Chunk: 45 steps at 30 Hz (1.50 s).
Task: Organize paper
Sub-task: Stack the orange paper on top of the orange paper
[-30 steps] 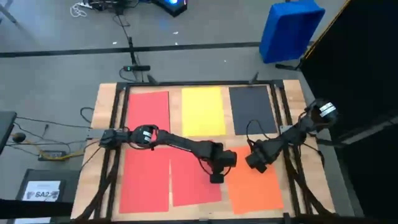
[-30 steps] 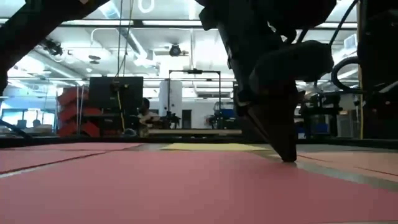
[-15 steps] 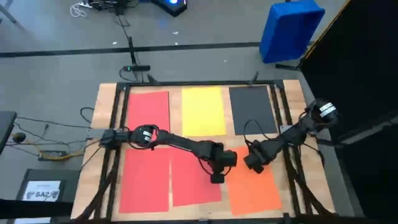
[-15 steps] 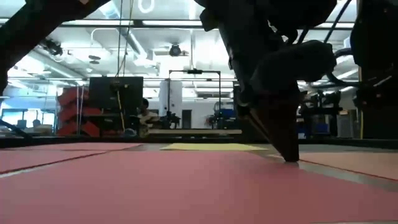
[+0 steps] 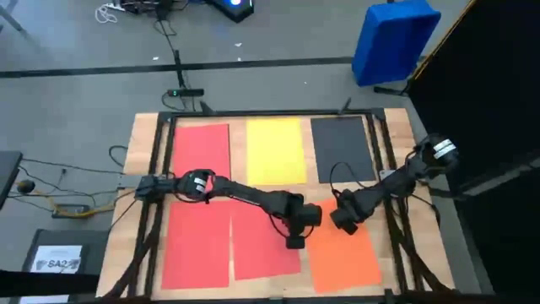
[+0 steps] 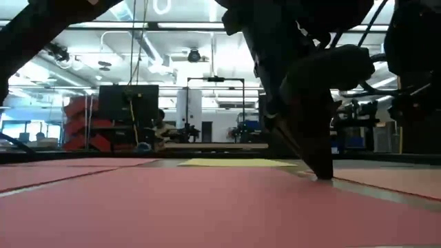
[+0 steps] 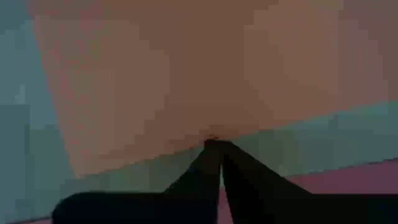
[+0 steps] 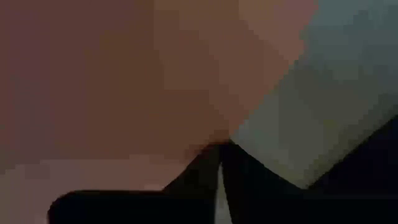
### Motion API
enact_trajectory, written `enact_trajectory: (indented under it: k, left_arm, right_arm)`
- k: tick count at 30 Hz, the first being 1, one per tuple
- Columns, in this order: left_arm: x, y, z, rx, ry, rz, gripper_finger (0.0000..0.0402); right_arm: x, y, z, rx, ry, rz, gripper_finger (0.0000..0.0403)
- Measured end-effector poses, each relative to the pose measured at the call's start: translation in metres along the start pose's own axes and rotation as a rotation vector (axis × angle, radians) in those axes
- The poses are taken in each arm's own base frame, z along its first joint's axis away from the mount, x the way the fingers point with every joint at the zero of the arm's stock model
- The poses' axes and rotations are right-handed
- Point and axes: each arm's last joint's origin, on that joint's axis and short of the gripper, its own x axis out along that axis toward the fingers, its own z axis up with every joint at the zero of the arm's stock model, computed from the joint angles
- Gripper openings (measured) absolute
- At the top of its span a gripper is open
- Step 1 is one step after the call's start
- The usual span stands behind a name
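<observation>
I am looking down on a wooden table (image 5: 139, 139) with dark rails, set on a grey floor with cables trailing off one side; across it, the level camera shows a bright workshop with racks and screens.

Nearest me lie three flat, thin sheets with their long sides running front to back: a red sheet (image 5: 196, 249), a second red sheet (image 5: 257, 245) slightly skewed beside it, and an orange sheet (image 5: 346, 257). My left gripper (image 5: 294, 242) has its fingers pinched together, tip down right at the edge of the orange sheet, next to that second red one. My right gripper (image 5: 342, 222) is also pinched shut, at the far corner of the orange sheet.

Beyond the arms sit a third red sheet (image 5: 201, 150), a yellow sheet (image 5: 276, 150) and a dark grey sheet (image 5: 342, 149), all upright rectangles in a row, apart from each other.

Off the table, a blue plastic bin (image 5: 393, 40) stands past the far right corner, and a dark box with a white label (image 5: 57, 256) sits by the near left.
</observation>
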Motion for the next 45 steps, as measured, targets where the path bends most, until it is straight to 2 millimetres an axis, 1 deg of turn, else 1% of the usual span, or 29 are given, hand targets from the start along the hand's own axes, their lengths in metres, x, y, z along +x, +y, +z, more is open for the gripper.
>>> enact_trajectory:
  k: [6,25,45]
  left_arm:
    - [0.0,0.0,0.0,0.0,0.0,0.0,0.0001]
    - [-0.0001,0.0006,-0.0012,-0.001,0.013,0.003,0.0001]
    - [-0.0001,0.0006,-0.0011,-0.001,0.012,0.003,0.0001]
  right_arm:
    - [-0.0001,-0.0017,0.003,-0.01,-0.001,-0.006,0.0]
    - [-0.0001,-0.0049,0.0005,-0.007,0.052,-0.03,0.0]
    - [-0.0002,-0.0045,0.0019,-0.008,0.009,-0.037,0.0]
